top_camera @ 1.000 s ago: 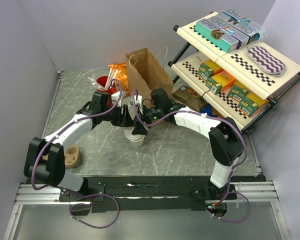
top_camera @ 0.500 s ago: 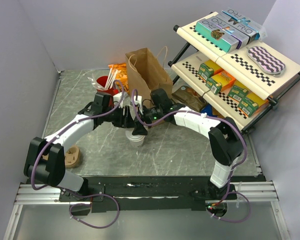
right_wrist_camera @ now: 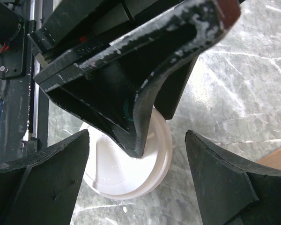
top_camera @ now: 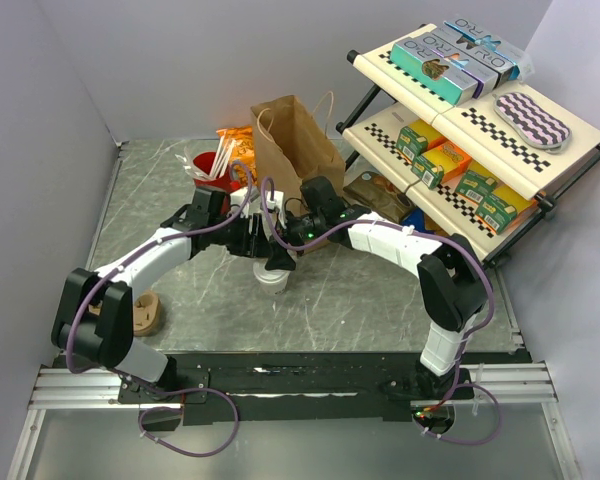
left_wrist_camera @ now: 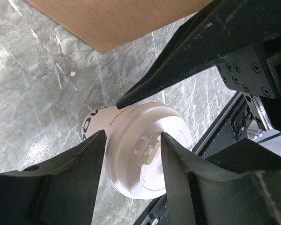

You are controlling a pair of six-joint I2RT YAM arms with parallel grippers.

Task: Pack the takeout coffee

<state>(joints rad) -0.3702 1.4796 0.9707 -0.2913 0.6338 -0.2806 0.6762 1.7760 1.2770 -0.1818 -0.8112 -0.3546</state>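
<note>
The coffee cup, white paper with a white domed lid, stands upright on the grey marbled desk, near the middle and a little in front of the brown paper bag, outside it. Both arms reach in and meet over the cup. The left end effector has its fingers at the cup's top. One finger sits flush against the rim of the lid, while the other overlaps the lid in the left wrist view, so I cannot tell whether it is grasping the cup or only near it. The right end effector is released, its fingers spread wide to either side of the cup, with a gap showing on one side. A red cup with white sticks stands to the left of the bag.
</note>
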